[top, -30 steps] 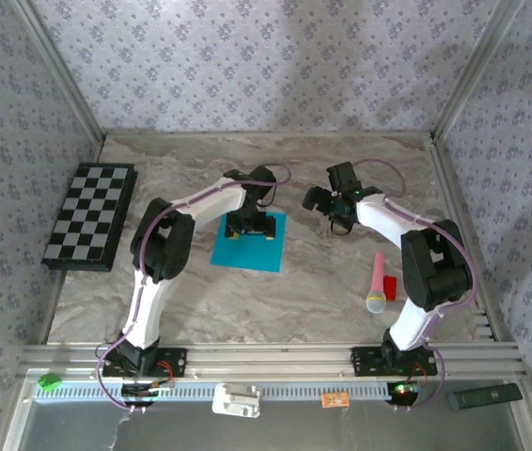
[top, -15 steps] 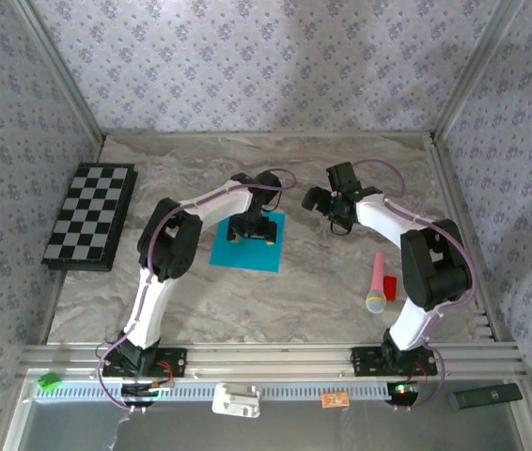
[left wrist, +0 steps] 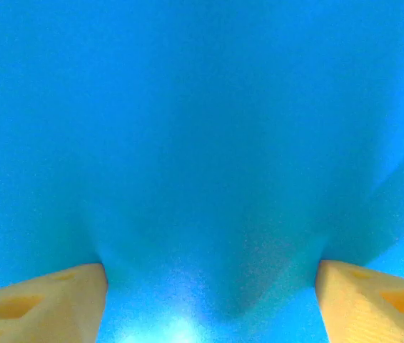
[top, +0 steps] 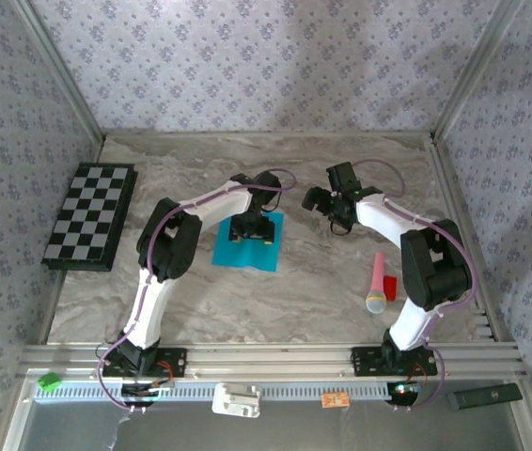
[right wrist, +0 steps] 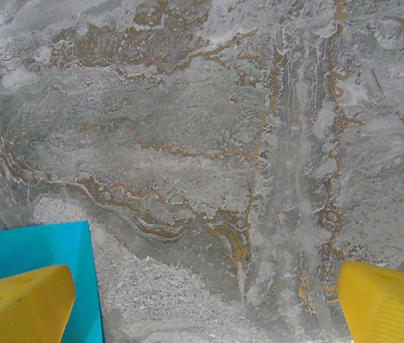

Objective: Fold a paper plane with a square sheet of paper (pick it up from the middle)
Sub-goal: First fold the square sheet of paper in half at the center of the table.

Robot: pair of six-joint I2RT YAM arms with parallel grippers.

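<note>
The square sheet of paper [top: 247,255] lies between the checkered board [top: 90,215], left, and the stick [top: 377,282], right.

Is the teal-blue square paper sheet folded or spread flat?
Neither: the teal-blue square paper sheet is buckling up in the middle on the marble table.

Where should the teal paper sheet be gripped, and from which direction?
At its middle, from straight above. The square sheet of paper bulges up in a ridge between the left gripper's fingers. Closing further there would probably pinch that ridge to hold it. The left gripper sits over that spot, jaws open.
</note>
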